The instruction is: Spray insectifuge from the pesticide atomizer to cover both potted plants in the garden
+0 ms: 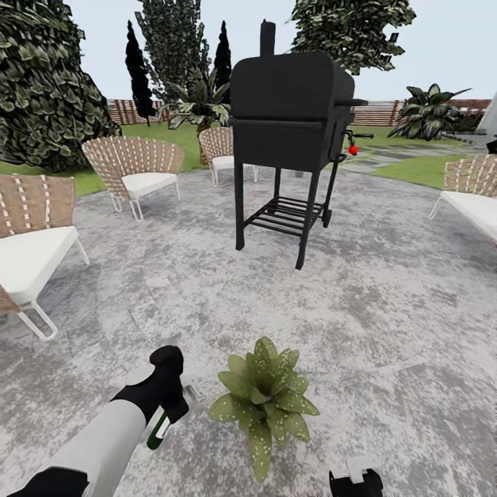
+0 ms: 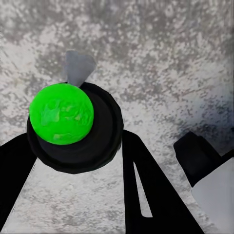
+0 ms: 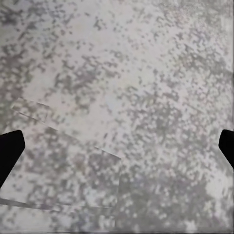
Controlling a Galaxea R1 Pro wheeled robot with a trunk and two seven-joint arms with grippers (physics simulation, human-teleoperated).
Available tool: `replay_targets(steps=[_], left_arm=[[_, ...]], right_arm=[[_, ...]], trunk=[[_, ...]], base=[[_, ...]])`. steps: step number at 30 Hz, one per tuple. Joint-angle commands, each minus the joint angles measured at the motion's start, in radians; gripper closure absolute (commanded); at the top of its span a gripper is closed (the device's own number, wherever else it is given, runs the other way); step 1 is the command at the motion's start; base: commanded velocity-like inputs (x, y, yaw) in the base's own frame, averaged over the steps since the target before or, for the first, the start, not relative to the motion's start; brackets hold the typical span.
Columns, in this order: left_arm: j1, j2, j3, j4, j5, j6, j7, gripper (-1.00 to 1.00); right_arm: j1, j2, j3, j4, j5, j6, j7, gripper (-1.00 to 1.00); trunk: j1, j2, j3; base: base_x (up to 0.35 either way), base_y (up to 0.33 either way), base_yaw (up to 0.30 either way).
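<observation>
The pesticide atomizer, a slim dark green bottle with a white label, hangs in my left gripper, which is shut on it just left of a potted plant. The plant is a low rosette of speckled green leaves on the stone patio. In the left wrist view the atomizer appears end-on as a round black body with a bright green dome and a grey nozzle, between my two black fingers. My right gripper is low, right of the plant, open over bare patio.
A black barbecue smoker on legs stands mid-patio beyond the plant. Wicker chairs with white cushions ring the patio: near left, far left, behind the grill, right. Lawn, trees and a slatted fence lie beyond.
</observation>
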Motion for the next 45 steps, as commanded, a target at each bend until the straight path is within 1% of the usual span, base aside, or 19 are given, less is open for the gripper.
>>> replay_targets(steps=[1,3,6,8,11,13,14,16,17,18,20,24,30,33,34,40,42,45], left_arm=[[0.0,0.001,-0.001,-0.002,-0.008,0.006,-0.009,1.0],[0.002,0.008,-0.003,0.0,-0.009,0.004,-0.008,1.0],[0.029,0.014,-0.005,0.0,-0.011,0.003,-0.008,1.0],[0.038,0.018,-0.006,0.0,-0.011,0.001,-0.008,1.0],[0.039,0.02,-0.003,-0.013,-0.007,0.002,-0.004,1.0],[0.039,0.019,0.006,-0.016,0.002,0.0,0.009,1.0],[0.039,0.018,0.009,-0.016,0.012,-0.015,0.013,1.0],[0.039,0.016,0.01,-0.005,0.032,-0.071,0.017,1.0],[0.039,0.018,0.01,-0.004,0.034,-0.078,0.018,1.0],[0.039,0.04,0.047,-0.011,0.04,-0.091,0.019,1.0],[0.039,0.049,0.063,-0.015,0.041,-0.095,0.04,1.0],[0.039,0.051,0.067,-0.005,0.042,-0.098,0.073,1.0],[0.039,0.051,0.066,-0.003,0.043,-0.124,0.075,1.0],[0.039,0.051,0.066,-0.003,0.043,-0.126,0.075,1.0],[0.039,0.047,0.066,-0.003,0.043,-0.126,0.075,1.0],[0.039,0.04,0.066,-0.003,0.043,-0.127,0.075,1.0],[0.039,0.041,0.066,-0.003,0.043,-0.127,0.075,1.0],[0.039,0.039,0.066,-0.003,0.043,-0.127,0.075,1.0]], right_arm=[[-0.001,0.0,0.008,0.001,-0.005,-0.002,-0.004,-1.0],[-0.001,0.001,0.009,0.001,-0.005,-0.002,-0.004,-1.0],[-0.001,0.001,0.01,0.001,-0.005,-0.002,-0.004,-1.0],[-0.001,0.001,0.01,0.001,-0.005,-0.001,-0.004,-1.0],[-0.001,0.001,0.01,0.001,-0.005,-0.001,-0.003,-1.0],[-0.001,0.001,0.01,0.001,-0.005,-0.001,-0.004,-1.0],[-0.001,0.001,0.01,0.001,-0.004,-0.001,-0.003,-1.0],[-0.001,0.001,0.01,0.001,-0.004,-0.001,-0.003,-1.0],[-0.001,0.001,0.01,0.001,-0.004,-0.001,-0.003,-1.0],[-0.001,0.002,0.011,0.001,-0.003,-0.001,-0.003,-1.0],[-0.001,0.002,0.011,0.001,-0.003,-0.001,-0.003,-1.0],[-0.001,0.001,0.01,0.001,-0.004,-0.001,-0.004,-1.0],[-0.001,0.002,0.01,0.001,-0.005,-0.001,-0.004,-1.0],[-0.001,0.002,0.01,0.001,-0.005,-0.001,-0.004,-1.0],[-0.001,0.002,0.01,0.001,-0.005,-0.001,-0.004,-1.0],[-0.001,-0.005,0.008,0.001,-0.004,-0.001,-0.004,-1.0],[-0.001,0.001,0.009,0.0,-0.007,-0.002,-0.004,-1.0],[-0.001,0.001,0.008,0.001,-0.008,-0.002,-0.004,-1.0]], trunk=[[0.0,0.0,-0.001],[0.0,0.0,-0.001],[0.0,0.0,-0.001],[0.0,0.0,-0.001],[0.0,0.0,-0.001],[0.0,0.0,-0.001],[0.0,0.0,-0.001],[0.0,0.0,-0.001],[0.0,0.0,-0.001],[0.0,0.0,-0.001],[0.0,0.0,-0.001],[0.0,0.0,-0.001],[0.0,0.0,-0.001],[0.0,0.0,-0.001],[0.0,0.0,-0.001],[0.0,0.0,-0.001],[0.0,0.0,-0.001],[0.0,0.0,0.0]], base=[[0.0,0.0,-0.126],[0.0,0.0,-0.043],[0.0,0.0,-0.004],[0.0,0.0,0.0],[0.0,0.0,0.0],[0.0,0.0,0.0],[0.0,0.0,0.0],[0.0,0.0,0.0],[0.0,0.0,0.0],[0.0,0.0,0.0],[0.0,0.0,0.0],[-0.023,0.068,-0.047],[-0.089,0.279,-0.276],[-0.093,0.313,-0.299],[-0.047,0.321,-0.277],[-0.008,0.329,-0.053],[0.0,0.331,-0.001],[0.0,0.331,-0.159]])
